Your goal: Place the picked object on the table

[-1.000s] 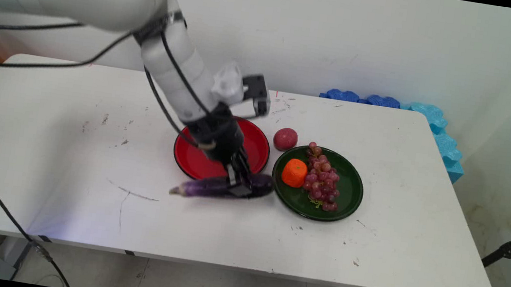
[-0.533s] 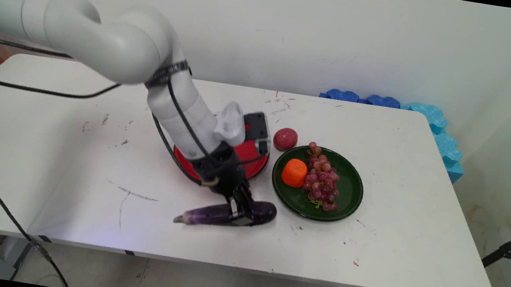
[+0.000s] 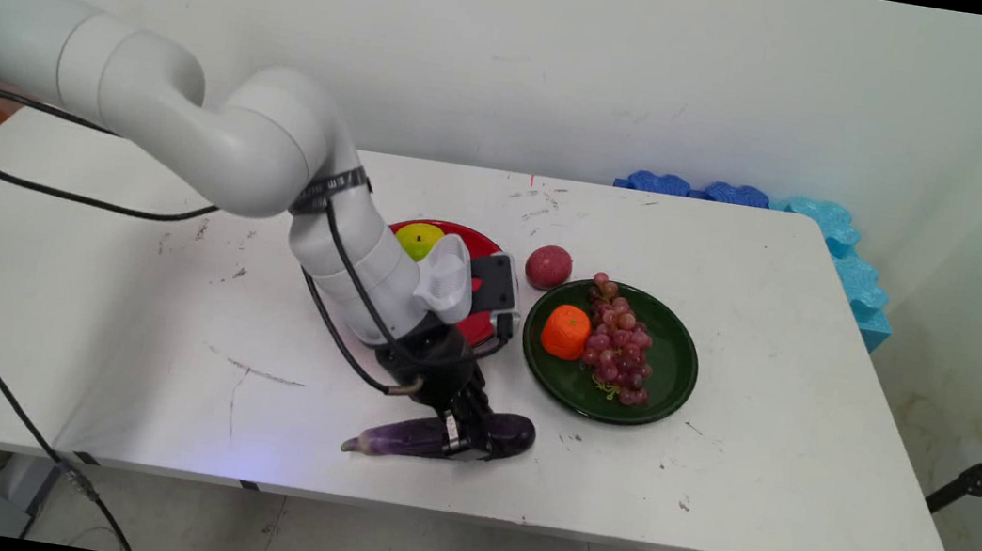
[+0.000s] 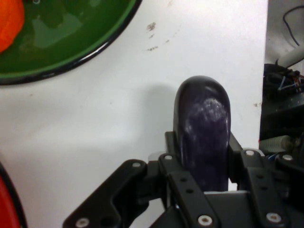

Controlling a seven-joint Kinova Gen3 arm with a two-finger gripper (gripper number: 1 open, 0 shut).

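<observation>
A purple eggplant (image 3: 432, 437) lies lengthwise near the table's front edge, its rounded end pointing right toward the green plate (image 3: 668, 375). My gripper (image 3: 463, 435) is shut on the eggplant (image 4: 203, 128) around its thicker half. In the hand view the eggplant runs up between the two black fingers (image 4: 172, 142), just above or on the white table. The red plate (image 3: 485, 324) sits behind my wrist, with a yellow-green apple (image 3: 418, 238) on its far side.
The green plate holds an orange fruit (image 3: 566, 332) and a bunch of red grapes (image 3: 620, 342). A dark red round fruit (image 3: 548, 267) rests on the table between the two plates. Blue foam pieces (image 3: 824, 234) line the far right corner.
My gripper has carried the eggplant from beside the red plate toward the table's front edge and slightly right. The arm has lowered, uncovering the apple on the red plate.
</observation>
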